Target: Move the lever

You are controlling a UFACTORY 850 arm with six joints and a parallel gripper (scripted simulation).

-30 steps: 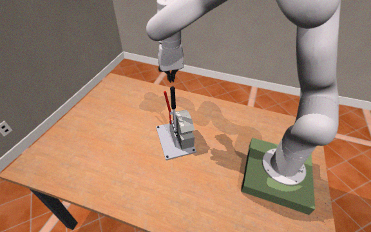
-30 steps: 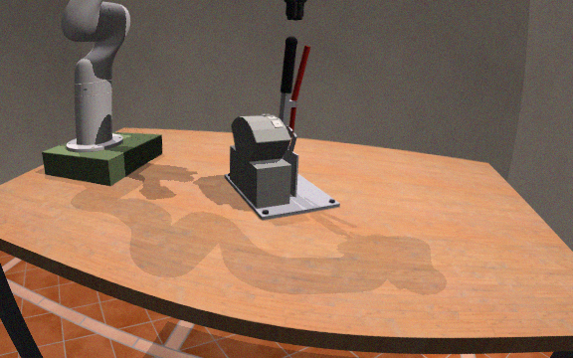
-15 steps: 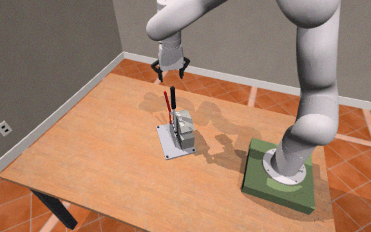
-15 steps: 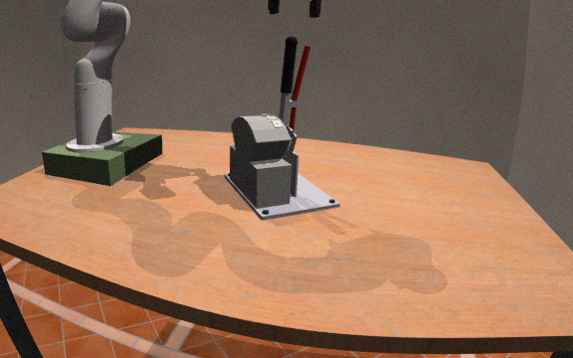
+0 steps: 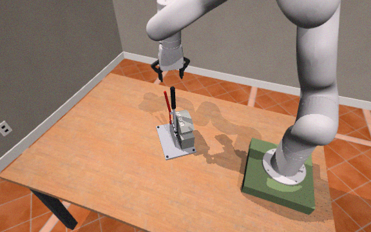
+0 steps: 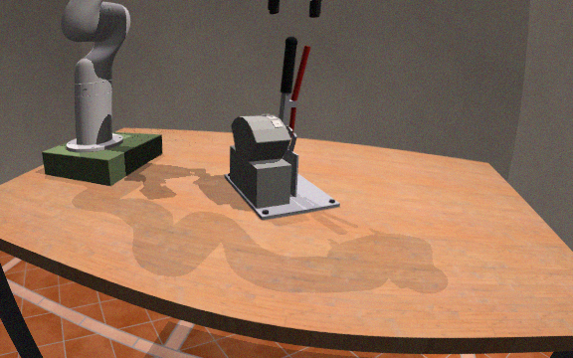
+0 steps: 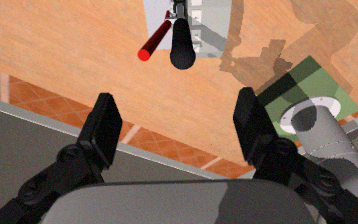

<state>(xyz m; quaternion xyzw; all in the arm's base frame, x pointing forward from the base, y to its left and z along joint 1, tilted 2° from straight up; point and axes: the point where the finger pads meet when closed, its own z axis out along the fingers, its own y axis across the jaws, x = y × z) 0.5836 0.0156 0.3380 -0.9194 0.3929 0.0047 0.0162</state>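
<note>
The lever unit (image 5: 180, 130) stands on a grey base plate in the middle of the table. Its black handle (image 5: 172, 96) points up, and the red bar (image 5: 167, 102) stands splayed away from it, apart at the top. Both also show in the exterior view, handle (image 6: 288, 65) and bar (image 6: 300, 72), and from above in the wrist view, handle (image 7: 182, 49) and bar (image 7: 152, 42). Small number plates (image 7: 196, 20) sit on the grey housing; their digits are too small to read. My gripper (image 5: 171, 75) hangs open and empty above the handle's top, touching nothing; its fingers show in the wrist view (image 7: 177, 125).
The arm's green base block (image 5: 279, 175) sits at the table's right side. The table's far edge lies just beyond the lever, with tiled floor and grey walls behind.
</note>
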